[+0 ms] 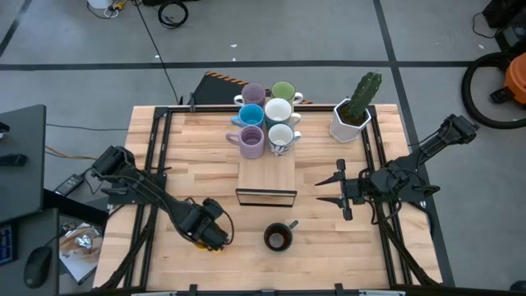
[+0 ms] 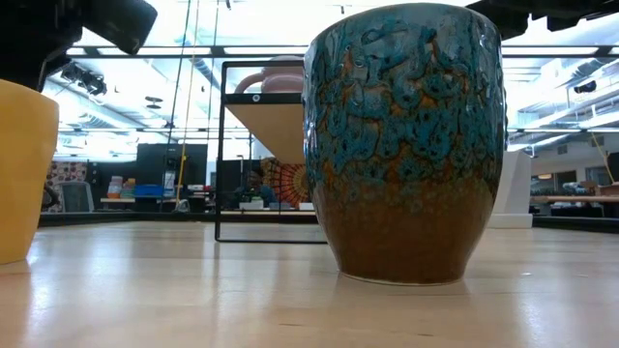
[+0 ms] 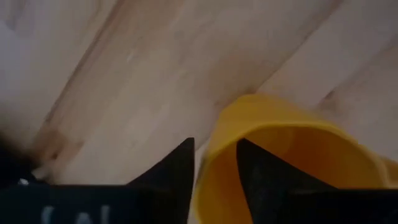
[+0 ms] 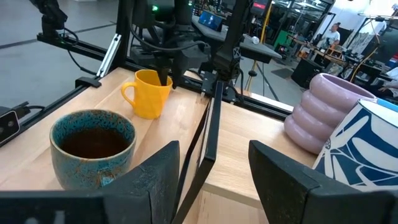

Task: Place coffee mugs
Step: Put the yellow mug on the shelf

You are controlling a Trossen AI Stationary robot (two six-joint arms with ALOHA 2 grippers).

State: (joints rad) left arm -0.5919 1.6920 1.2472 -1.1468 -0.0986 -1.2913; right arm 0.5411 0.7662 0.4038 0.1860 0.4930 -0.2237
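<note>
You are working the left gripper [image 1: 215,238] down at the near left of the table [image 1: 148,173], where its fingers [image 3: 171,171] are straddling the rim of the yellow-orange mug [image 4: 148,93], one finger inside and one outside, closing on the wall; the mug is standing upright on the wood. You are dealing with glazed ceramic here: stiff, smooth and slippery, fairly heavy for a rim pinch, and liable to chip if it is tipping or knocking another mug, so a grip on the wall close to the handle [image 4: 127,93], or well down the rim, is looking like the safer hold in my judgement. Moving right, the dark blue-and-brown glazed mug [image 1: 278,238] is sitting alone near the front edge, just in front of the small wooden shelf stand [image 1: 266,182]. On top of the stand, six mugs are crowding together at the back: a lilac mug [image 1: 249,141], a second lilac mug [image 1: 251,94], a light blue mug [image 1: 251,116], a green mug [image 1: 283,91] and two white mugs [image 1: 279,111]. Further right, the white pot with a cactus [image 1: 355,113] is standing apart. The right gripper [image 1: 330,190] is waiting at the right, its fingers partly open and holding nothing. The table is pale butcher-block wood, smooth and level. Beyond it a large open workshop with benches, screens and a distant person [image 4: 336,30] is showing.
</note>
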